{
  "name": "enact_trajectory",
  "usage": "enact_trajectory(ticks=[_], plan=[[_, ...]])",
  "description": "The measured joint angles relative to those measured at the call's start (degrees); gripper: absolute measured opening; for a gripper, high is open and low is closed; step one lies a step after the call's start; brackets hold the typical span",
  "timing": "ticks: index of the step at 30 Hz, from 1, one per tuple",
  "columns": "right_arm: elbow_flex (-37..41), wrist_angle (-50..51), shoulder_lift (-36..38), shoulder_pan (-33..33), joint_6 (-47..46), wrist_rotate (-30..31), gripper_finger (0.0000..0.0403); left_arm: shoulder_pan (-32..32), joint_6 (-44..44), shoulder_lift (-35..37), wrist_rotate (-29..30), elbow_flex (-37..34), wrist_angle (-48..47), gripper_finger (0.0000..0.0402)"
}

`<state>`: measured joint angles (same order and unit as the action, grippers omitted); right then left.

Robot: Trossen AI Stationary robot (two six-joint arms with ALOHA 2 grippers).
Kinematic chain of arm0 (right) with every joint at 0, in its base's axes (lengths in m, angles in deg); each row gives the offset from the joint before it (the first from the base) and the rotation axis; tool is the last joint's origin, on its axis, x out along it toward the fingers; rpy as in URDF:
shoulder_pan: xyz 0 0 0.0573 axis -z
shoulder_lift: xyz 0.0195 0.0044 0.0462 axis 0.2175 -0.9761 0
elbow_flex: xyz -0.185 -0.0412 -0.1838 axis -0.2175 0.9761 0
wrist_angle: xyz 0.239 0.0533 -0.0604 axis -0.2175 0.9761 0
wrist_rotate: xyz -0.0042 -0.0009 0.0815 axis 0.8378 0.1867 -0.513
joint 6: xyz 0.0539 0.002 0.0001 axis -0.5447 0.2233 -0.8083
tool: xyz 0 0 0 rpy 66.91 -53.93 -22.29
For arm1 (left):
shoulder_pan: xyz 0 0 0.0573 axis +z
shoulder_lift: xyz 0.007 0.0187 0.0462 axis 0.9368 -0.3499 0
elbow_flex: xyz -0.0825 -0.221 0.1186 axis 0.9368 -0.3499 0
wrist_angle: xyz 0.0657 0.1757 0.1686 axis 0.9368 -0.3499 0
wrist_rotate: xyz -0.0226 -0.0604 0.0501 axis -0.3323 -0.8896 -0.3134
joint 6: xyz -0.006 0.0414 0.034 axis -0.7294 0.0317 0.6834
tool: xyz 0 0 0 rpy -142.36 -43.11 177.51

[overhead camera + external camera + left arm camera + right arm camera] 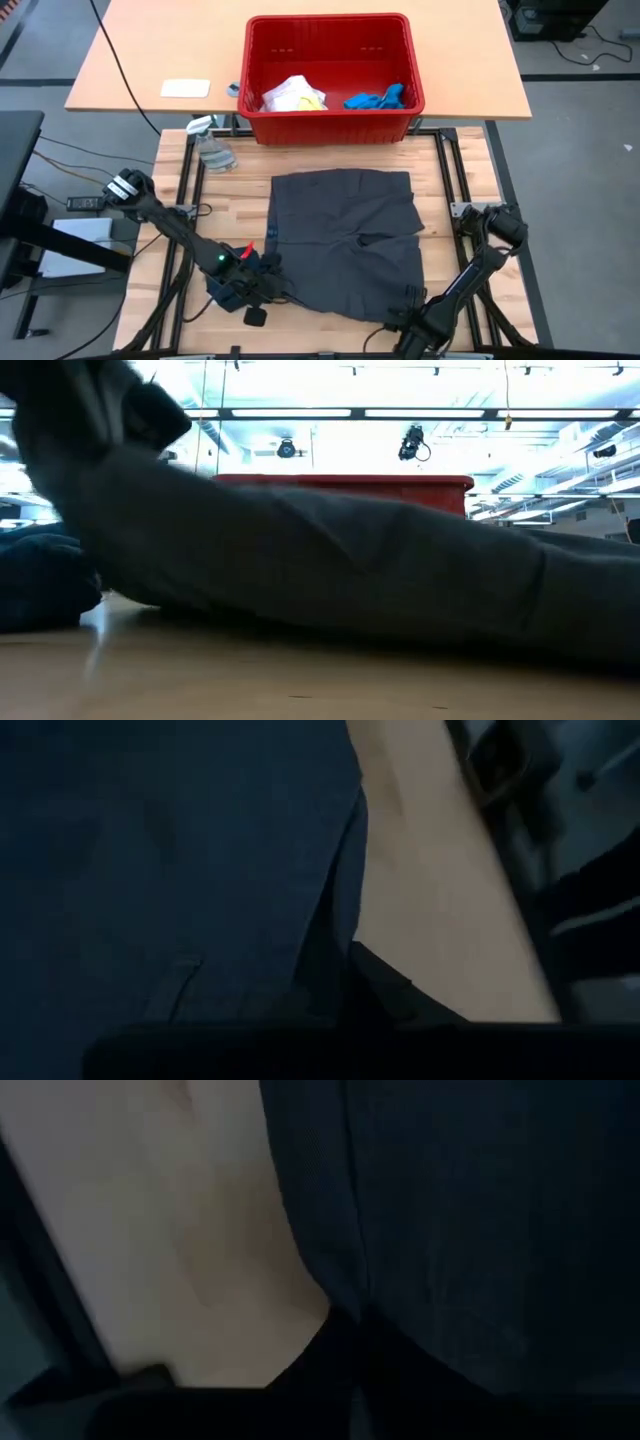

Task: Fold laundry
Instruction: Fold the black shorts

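Wood-slat work table (460, 170) is carrying the dark grey shorts (345, 240), lying spread flat across its middle. A small navy piece (262, 265) is sitting bunched on the table, touching the shorts' near left corner. A clear spray bottle (210, 145) is standing upright at the far left corner. A second, tan table (150, 50) is standing behind, holding a red basket (330, 125) at its near edge and a pale flat pad (186, 88) well left of it.
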<state>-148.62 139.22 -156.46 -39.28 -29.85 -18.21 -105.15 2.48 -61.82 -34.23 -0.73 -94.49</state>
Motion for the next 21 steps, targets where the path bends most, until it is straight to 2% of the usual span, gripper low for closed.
enact_trajectory(ticks=[5, 9, 12, 16, 21], plan=[[-1.14, 2.11, 9.56, 0.58, -3.88, 1.7, 0.0007, 2.79, -1.8, 0.02, -9.03, 9.23, -9.88, 0.0005], [-3.22, 12.57, 17.59, 1.0, -10.64, 10.93, 0.0005, 5.09, 0.25, 0.04, -7.15, 17.67, -21.33, 0.0005], [-3.61, 22.5, 22.92, 2.99, -14.54, 17.19, 0.0005, 9.58, -0.33, 0.07, -5.34, 22.5, -27.74, 0.0005], [-3.61, 33.65, 28.18, 9.57, -13.36, 21.39, 0.0005, 17.39, -2.81, 0.09, -4.89, 25.59, -35.55, 0.0005], [-3.58, 37.27, 31.78, 23.55, -1.41, 24.32, 0.0005, 27.07, -2.52, 0.13, -2.79, 26.12, -43.21, 0.0005]])
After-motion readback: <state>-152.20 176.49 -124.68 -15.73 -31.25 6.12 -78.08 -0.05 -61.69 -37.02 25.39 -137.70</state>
